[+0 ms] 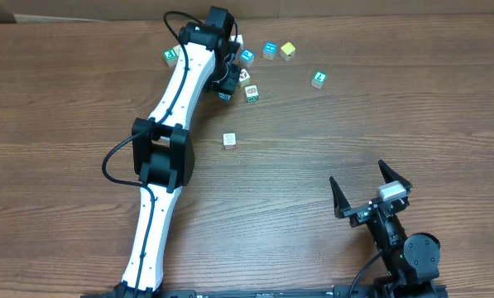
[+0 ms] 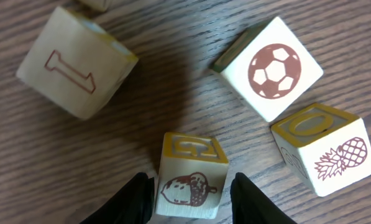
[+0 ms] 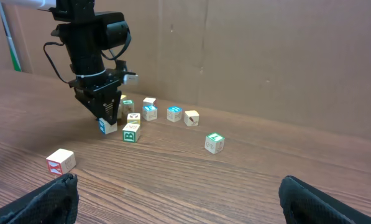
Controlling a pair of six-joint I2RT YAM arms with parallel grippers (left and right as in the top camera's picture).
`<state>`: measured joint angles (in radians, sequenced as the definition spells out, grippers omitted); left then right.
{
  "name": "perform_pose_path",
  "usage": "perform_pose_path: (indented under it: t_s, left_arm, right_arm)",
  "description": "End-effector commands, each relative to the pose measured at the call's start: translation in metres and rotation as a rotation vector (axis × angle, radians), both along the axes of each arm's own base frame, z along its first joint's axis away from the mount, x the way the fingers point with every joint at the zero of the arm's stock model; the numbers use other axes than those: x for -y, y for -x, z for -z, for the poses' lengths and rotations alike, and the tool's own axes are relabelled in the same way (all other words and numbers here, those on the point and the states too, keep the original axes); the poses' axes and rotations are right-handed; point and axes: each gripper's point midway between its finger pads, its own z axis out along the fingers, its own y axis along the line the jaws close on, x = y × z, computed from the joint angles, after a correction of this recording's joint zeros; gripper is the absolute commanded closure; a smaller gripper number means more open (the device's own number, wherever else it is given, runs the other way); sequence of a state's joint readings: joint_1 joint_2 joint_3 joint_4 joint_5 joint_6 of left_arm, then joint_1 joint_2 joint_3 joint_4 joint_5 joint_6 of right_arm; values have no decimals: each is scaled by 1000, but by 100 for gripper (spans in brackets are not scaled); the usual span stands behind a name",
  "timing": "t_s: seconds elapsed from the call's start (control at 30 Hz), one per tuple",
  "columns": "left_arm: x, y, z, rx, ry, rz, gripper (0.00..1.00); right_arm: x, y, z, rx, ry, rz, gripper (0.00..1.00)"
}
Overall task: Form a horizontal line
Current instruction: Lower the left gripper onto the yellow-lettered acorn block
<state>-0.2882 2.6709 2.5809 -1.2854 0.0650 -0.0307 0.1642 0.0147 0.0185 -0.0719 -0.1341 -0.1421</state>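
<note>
Your horizontal line (image 1: 269,51) is so far only three blocks near the far edge of the table (image 1: 412,108): a blue-faced block (image 1: 247,56), a teal block (image 1: 269,50) and a yellow block (image 1: 288,50). Its long axis runs left to right in the overhead view, with the right end tipped slightly toward the far edge. The three stand apart with gaps, not edge to edge.

You have at least eleven blocks in all, some half hidden by the left arm. Four show under the left wrist:
- the acorn block (image 2: 188,190)
- the soccer-ball block (image 2: 269,65)
- the pineapple block (image 2: 325,146)
- the outlined-letter block (image 2: 73,65)

Your left gripper (image 2: 191,178) sits just beside the line's left end, on its near side. Its fingers (image 2: 135,199) are partly spread on either side of the acorn block, and you cannot tell whether the pads touch it. Your right gripper (image 1: 358,175) is spread wide, holds nothing, and is well apart from the blocks.
</note>
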Motion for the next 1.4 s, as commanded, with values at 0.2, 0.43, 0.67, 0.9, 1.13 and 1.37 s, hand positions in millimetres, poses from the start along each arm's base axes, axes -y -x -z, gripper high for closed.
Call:
perform_pose_path:
  t_s: [0.2, 0.43, 0.67, 0.9, 1.13, 1.37]
  left_arm:
    - [1, 4, 17, -43, 13, -99, 57]
    - [4, 5, 17, -37, 3, -48, 54]
    - [6, 3, 18, -27, 4, -44, 61]
    - [8, 3, 24, -28, -7, -4, 57]
    - [-3, 0, 25, -7, -69, -17, 59]
    - [-2, -1, 24, -9, -58, -77, 65]
  right_arm:
    - [-1, 1, 2, 4, 0, -7, 0]
    - [-1, 1, 2, 4, 0, -7, 0]
    - [-1, 1, 2, 4, 0, -7, 0]
    - [-1, 1, 2, 4, 0, -7, 0]
    - [-1, 1, 2, 4, 0, -7, 0]
    - [-1, 1, 2, 4, 0, -7, 0]
